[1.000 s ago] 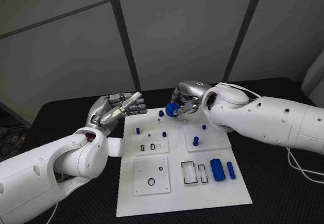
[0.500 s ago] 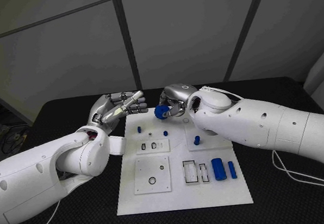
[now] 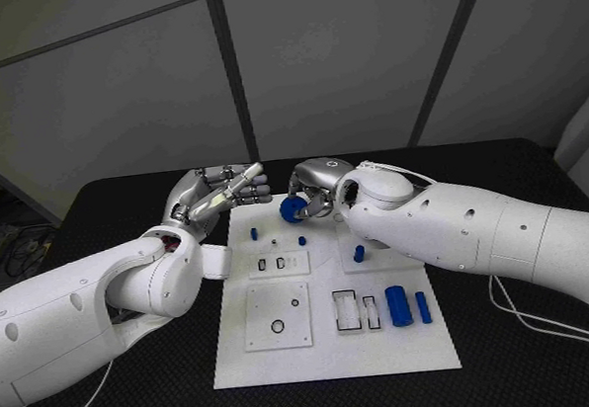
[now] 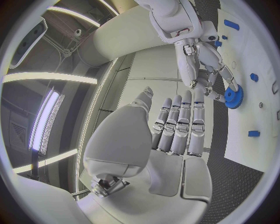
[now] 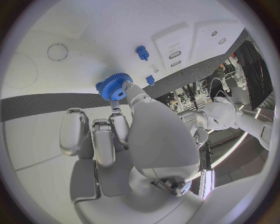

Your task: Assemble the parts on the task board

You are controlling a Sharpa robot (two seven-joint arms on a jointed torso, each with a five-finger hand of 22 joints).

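The left robot hand [image 3: 216,196] is still hovering over the far left corner of the task board [image 3: 333,353], fingers extended side by side and holding nothing; its position is matching the earlier frames. The right robot hand [image 3: 312,196] is now lying further toward the left than one second ago, over the middle of the board's far edge. It is pinching a blue gear [image 3: 292,211] between its fingertips; the wrist view is showing the toothed rim and centre hole [image 5: 114,88] just above the white surface.

The board is lying in the middle of the desk [image 3: 131,401]. Near its far edge, small blue pegs [image 3: 254,235] are standing. A blue part [image 3: 359,253] is standing near the right edge. Toward the near right corner, two blue cylinders [image 3: 397,307] are lying beside rectangular recesses [image 3: 345,312]; a black-outlined round hole is in a square plate.

The right forearm is covering part of the board's right edge.
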